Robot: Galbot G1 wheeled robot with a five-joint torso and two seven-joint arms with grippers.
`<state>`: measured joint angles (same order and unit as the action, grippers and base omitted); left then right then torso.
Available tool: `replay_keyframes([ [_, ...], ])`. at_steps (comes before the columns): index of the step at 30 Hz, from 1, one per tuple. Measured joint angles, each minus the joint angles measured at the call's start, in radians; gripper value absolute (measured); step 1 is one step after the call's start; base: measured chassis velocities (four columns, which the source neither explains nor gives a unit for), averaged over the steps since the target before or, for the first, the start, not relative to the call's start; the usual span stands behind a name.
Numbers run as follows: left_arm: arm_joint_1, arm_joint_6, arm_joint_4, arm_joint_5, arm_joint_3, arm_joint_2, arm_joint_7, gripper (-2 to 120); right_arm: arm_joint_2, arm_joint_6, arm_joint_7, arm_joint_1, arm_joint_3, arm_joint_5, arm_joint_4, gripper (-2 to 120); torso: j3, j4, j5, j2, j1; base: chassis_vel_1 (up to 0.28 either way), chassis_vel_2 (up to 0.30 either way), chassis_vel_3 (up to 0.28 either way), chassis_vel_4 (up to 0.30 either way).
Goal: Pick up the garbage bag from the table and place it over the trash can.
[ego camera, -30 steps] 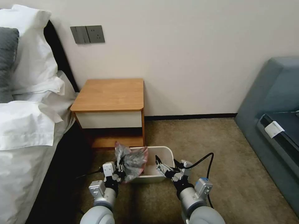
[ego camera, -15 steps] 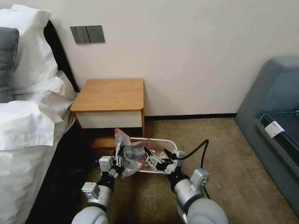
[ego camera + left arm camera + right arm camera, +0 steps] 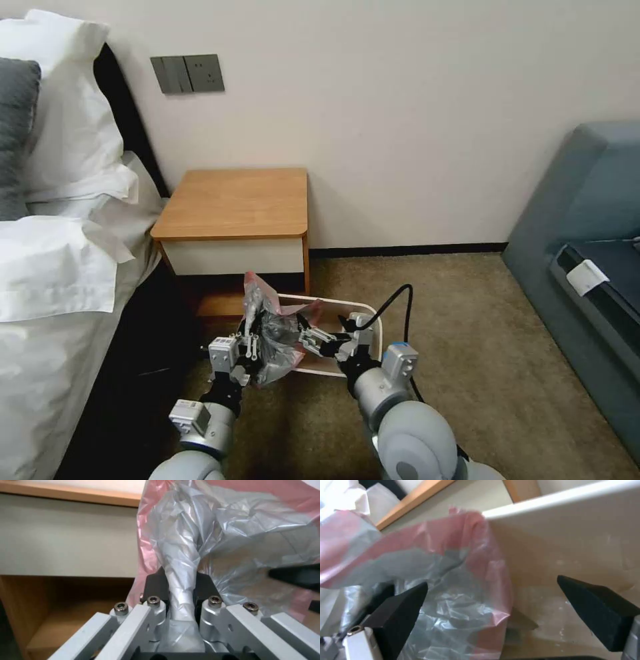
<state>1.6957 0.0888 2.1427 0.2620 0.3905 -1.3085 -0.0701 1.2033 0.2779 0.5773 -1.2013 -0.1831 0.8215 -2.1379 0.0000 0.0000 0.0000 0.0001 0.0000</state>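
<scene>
Left claw [image 3: 248, 341] pinching bag [image 3: 277, 333] above bin [image 3: 371, 327]; right claw [image 3: 308, 337] wide open, empty, could miss the pink edge

Garbage bag [image 3: 275, 331]: crumpled grey translucent plastic, pink-red edging, bunched upright, hanging over the left end of the trash can [image 3: 363, 319]. Trash can: cream-beige, rounded corners, on the carpet, appears tipped with its open mouth facing near. It sits just in front of the surface [image 3: 233, 203], an orange-brown nightstand with white drawer front, top bare.
</scene>
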Motion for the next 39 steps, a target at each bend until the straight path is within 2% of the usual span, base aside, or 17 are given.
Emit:
replay_keyframes([
  [7,-0.001,0.005,0.005,0.007,0.003,0.001,0.0,9,0.016,-0.003,0.004,0.047,-0.017,0.029,0.033,85,0.0,0.0,-0.0001,0.0,0.0,0.0,0.0,0.0,0.0],
  [11,-0.002,0.005,0.008,0.017,0.006,0.001,0.0,9,0.025,-0.007,-0.003,0.061,-0.024,0.034,0.052,65,0.0,0.0,0.0,0.0,0.0,0.0,0.0,0.0,0.0],
  [13,-0.003,0.005,0.008,0.019,0.006,0.001,-0.001,9,0.027,-0.007,-0.005,0.063,-0.026,0.034,0.054,62,0.0,0.0,0.0,0.0,0.0,0.0,0.0,0.0,0.0],
  [14,-0.003,0.005,0.008,0.021,0.006,0.0,-0.002,9,0.03,-0.008,-0.008,0.064,-0.028,0.034,0.055,55,0.0,0.0,0.0,0.0,0.0,0.0,0.0,0.0,0.0],
  [16,-0.003,0.005,0.008,0.022,0.006,-0.001,-0.003,9,0.03,-0.008,-0.009,0.065,-0.028,0.033,0.055,53,0.0,0.0,0.0,0.0,0.0,0.0,0.0,0.0,0.0],
  [18,-0.004,0.004,0.007,0.024,0.006,-0.002,-0.006,9,0.032,-0.013,-0.016,0.067,-0.033,0.03,0.055,40,0.0,0.0,0.0,0.0,0.0,0.0,0.0,0.0,0.0],
  [19,-0.004,0.003,0.006,0.024,0.006,-0.002,-0.006,9,0.032,-0.013,-0.016,0.068,-0.033,0.03,0.055,39,0.0,-0.0001,0.0,0.0,0.0,0.0,0.0,0.0,0.0],
  [20,-0.004,0.002,0.005,0.025,0.006,-0.003,-0.007,9,0.032,-0.015,-0.019,0.07,-0.035,0.028,0.055,32,0.0,0.0,0.0,0.0,0.0,0.0,0.0,0.0,0.0],
  [21,-0.004,0.002,0.005,0.025,0.006,-0.003,-0.007,9,0.032,-0.015,-0.019,0.07,-0.035,0.028,0.055,32,0.0,0.0,0.0,0.0,0.0,0.0,0.0,0.0,0.0],
  [23,-0.004,0.001,0.004,0.026,0.005,-0.003,-0.008,9,0.032,-0.018,-0.021,0.071,-0.035,0.025,0.055,25,0.0,0.0,0.0,0.0,0.0,0.0,0.0,0.0,0.0],
  [24,-0.005,0.0,0.003,0.026,0.005,-0.004,-0.008,9,0.032,-0.02,-0.022,0.071,-0.035,0.025,0.055,18,0.0,0.0,0.0,0.0,0.0,0.0,0.0,0.0,0.0],
  [26,-0.005,0.0,0.001,0.026,0.004,-0.004,-0.008,9,0.032,-0.021,-0.023,0.071,-0.035,0.025,0.055,15,0.0,0.0,0.0,0.0,0.0,0.0,0.0,0.0,0.0],
  [29,-0.008,-0.001,-0.003,0.028,-0.003,-0.007,-0.009,9,0.03,-0.022,-0.026,0.064,-0.034,0.026,0.047,2,0.0,0.0,0.0,0.0,0.0,0.0,0.0,0.0,0.0],
  [39,-0.016,-0.017,-0.006,0.054,-0.001,-0.008,-0.042,9,0.01,-0.023,-0.029,0.028,-0.012,0.022,-0.007,0,0.0,-0.0001,0.0001,0.0,0.0,0.0,0.0,0.0,0.0],
])
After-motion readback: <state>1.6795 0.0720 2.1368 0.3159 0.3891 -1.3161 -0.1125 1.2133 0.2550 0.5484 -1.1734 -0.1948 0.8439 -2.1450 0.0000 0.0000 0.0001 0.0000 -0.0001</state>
